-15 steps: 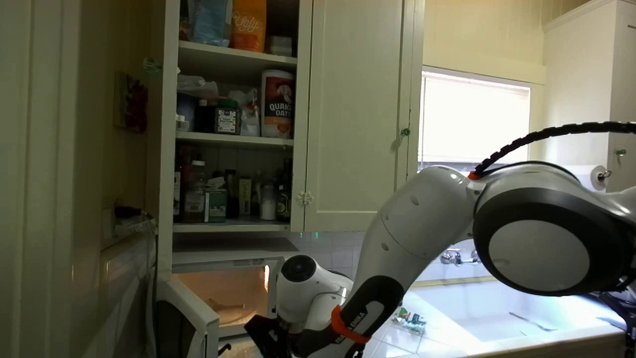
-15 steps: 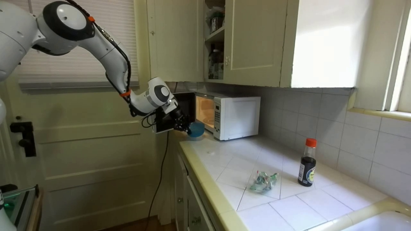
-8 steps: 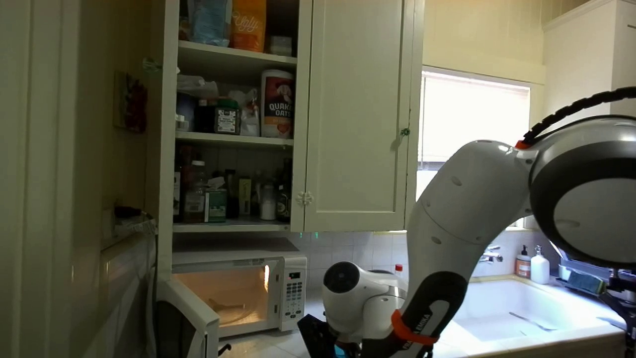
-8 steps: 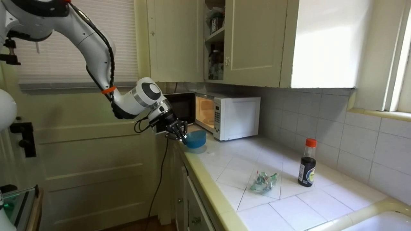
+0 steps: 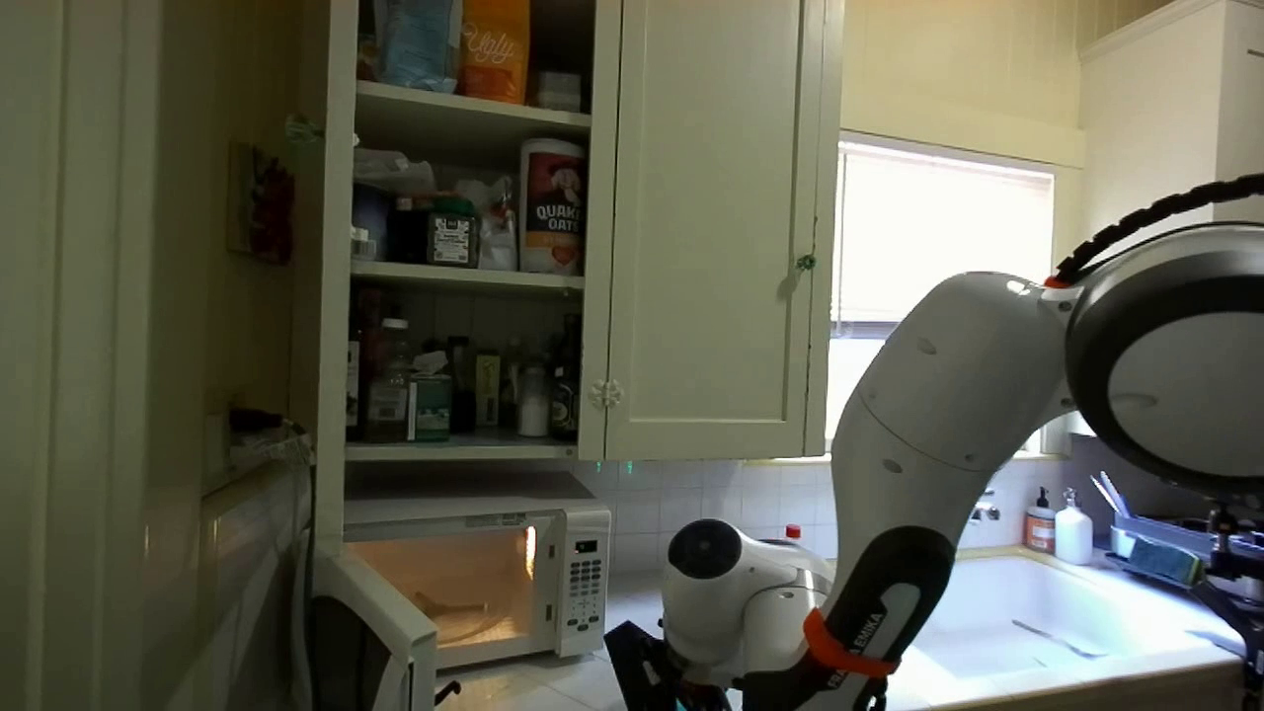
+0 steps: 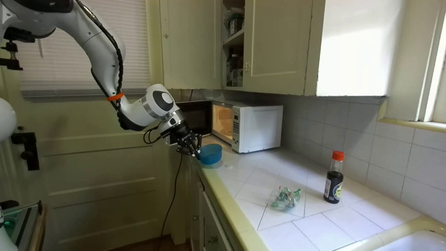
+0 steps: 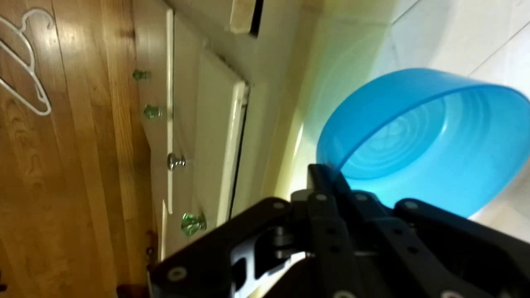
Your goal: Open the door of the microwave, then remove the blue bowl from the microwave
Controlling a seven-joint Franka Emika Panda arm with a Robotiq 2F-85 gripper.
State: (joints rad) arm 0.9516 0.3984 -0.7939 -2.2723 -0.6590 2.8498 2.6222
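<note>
A black robot gripper clenches the rim of the blue bowl, which hangs or rests (which of the two cannot be told) at the left edge of a white-tiled counter in an exterior view. Just beyond the bowl, at the counter's far end, stands the white microwave, its interior lit and its door swung wide to the left. Nearer and to the right, a red-capped bottle stands upright with a crumpled clear-and-green packet lying to its left, while a stocked cupboard hangs overhead in both exterior views.
</note>
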